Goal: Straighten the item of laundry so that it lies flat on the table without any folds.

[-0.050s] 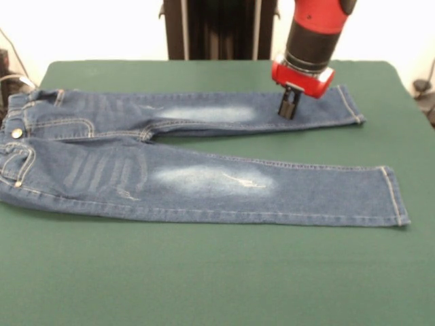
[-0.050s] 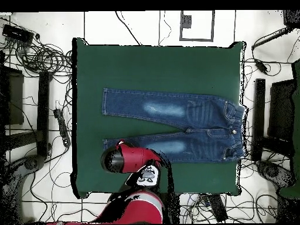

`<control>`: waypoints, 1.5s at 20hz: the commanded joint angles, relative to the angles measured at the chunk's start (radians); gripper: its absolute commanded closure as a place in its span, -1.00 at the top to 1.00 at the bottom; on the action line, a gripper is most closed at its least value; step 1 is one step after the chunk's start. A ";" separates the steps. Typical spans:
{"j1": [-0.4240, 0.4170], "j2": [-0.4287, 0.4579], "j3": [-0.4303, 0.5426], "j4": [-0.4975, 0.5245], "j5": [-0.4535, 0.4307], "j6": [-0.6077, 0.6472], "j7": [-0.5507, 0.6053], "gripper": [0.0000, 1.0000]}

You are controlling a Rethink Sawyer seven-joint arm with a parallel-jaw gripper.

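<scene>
Seen from the front, the jeans lie spread across the green table, the waistband with its metal button at the left edge and both legs running rightward, largely flat, with pale faded patches on each thigh. Further right, the gripper comes down onto the far leg near its hem, its dark fingertips drawn close together against the denim, though whether they pinch any cloth I cannot tell.
</scene>
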 commanded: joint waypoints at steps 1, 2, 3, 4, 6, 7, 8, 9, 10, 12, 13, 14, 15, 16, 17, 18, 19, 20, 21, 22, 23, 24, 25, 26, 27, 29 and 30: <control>0.052 0.203 0.116 0.036 0.130 -0.200 0.305 -1.00; 0.053 0.207 0.118 0.039 0.138 -0.209 0.304 -1.00; 0.054 0.211 0.120 0.043 0.146 -0.218 0.304 -1.00; 0.058 0.213 0.122 0.046 0.153 -0.218 0.300 -1.00; 0.065 0.215 0.124 0.053 0.170 -0.218 0.296 -1.00; 0.069 0.214 0.127 0.060 0.180 -0.223 0.301 -1.00; 0.073 0.213 0.130 0.066 0.189 -0.227 0.306 -1.00; 0.084 0.209 0.125 0.072 0.201 -0.226 0.311 -1.00; 0.086 0.206 0.125 0.078 0.210 -0.224 0.311 -1.00; 0.084 0.201 0.131 0.090 0.224 -0.227 0.308 -1.00; 0.091 0.200 0.129 0.094 0.234 -0.227 0.308 -1.00; 0.092 0.199 0.130 0.097 0.242 -0.228 0.307 -1.00; 0.094 0.198 0.132 0.101 0.251 -0.229 0.306 -1.00; 0.095 0.198 0.135 0.104 0.258 -0.232 0.305 -1.00; 0.100 0.199 0.136 0.106 0.267 -0.235 0.305 -1.00; 0.101 0.198 0.139 0.111 0.277 -0.238 0.306 -1.00; 0.108 0.197 0.140 0.115 0.289 -0.243 0.311 -1.00; 0.112 0.195 0.142 0.119 0.299 -0.244 0.314 -1.00; 0.121 0.189 0.141 0.124 0.316 -0.238 0.320 -1.00; 0.123 0.186 0.144 0.129 0.326 -0.236 0.320 -1.00; 0.127 0.180 0.151 0.138 0.341 -0.233 0.325 -1.00; 0.130 0.175 0.156 0.145 0.354 -0.233 0.330 -1.00; 0.133 0.170 0.162 0.153 0.368 -0.233 0.335 -1.00; 0.131 0.165 0.171 0.162 0.379 -0.232 0.337 -1.00; 0.138 0.157 0.174 0.171 0.396 -0.223 0.342 -1.00; 0.142 0.142 0.186 0.191 0.420 -0.220 0.346 -1.00; 0.143 0.136 0.191 0.200 0.431 -0.221 0.347 -1.00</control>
